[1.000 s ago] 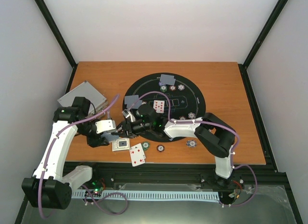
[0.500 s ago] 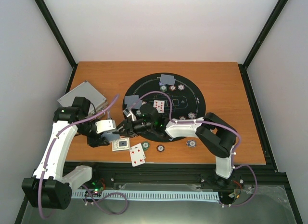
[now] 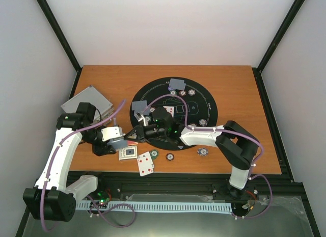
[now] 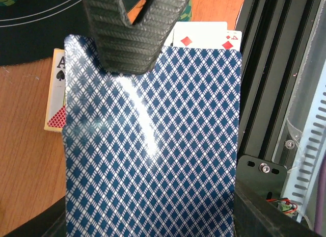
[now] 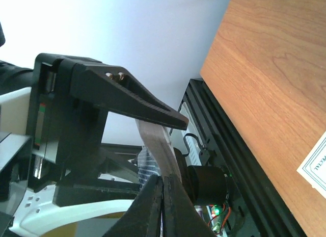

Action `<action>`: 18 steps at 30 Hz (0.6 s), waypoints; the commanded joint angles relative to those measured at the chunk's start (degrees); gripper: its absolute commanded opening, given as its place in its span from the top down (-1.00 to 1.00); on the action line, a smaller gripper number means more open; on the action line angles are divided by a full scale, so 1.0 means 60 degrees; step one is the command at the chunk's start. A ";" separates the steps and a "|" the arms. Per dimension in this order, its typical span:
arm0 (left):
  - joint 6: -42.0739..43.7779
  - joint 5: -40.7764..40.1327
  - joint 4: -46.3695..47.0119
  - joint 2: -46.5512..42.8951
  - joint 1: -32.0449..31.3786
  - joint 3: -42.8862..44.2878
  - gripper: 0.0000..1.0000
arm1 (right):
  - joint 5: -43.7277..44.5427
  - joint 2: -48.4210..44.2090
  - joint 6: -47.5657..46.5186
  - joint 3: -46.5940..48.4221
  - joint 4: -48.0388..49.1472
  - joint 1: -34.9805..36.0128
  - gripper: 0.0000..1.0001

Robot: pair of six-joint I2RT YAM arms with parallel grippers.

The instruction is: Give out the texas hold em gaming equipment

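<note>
Beside the black mat (image 3: 201,97), the left gripper (image 3: 119,143) grips the cards (image 4: 153,145) and the right gripper (image 5: 163,182) pinches the top card (image 5: 153,140); next, pull it out gently.

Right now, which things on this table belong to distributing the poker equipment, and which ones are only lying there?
Belong to the job:
- blue-backed card
- face-up red card
- grey-backed cards on the black mat
- striped chips

Only lying there:
- silver case
- the black mat itself, which only serves as the surface
</note>
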 commanded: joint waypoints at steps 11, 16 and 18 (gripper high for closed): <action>0.0179 0.0200 -0.0245 -0.0168 -0.0026 0.0071 0.98 | 0.0373 -0.0886 0.0113 -0.0497 -0.0172 -0.0475 0.94; 0.0181 0.0192 -0.0244 -0.0134 -0.0013 0.0071 0.98 | 0.0233 -0.1025 -0.0015 -0.0667 -0.0412 -0.0744 0.94; 0.0167 0.0162 -0.0232 -0.0125 -0.0017 0.0033 0.98 | 0.0172 -0.1294 -0.0221 -0.0767 -0.0666 -0.0993 0.94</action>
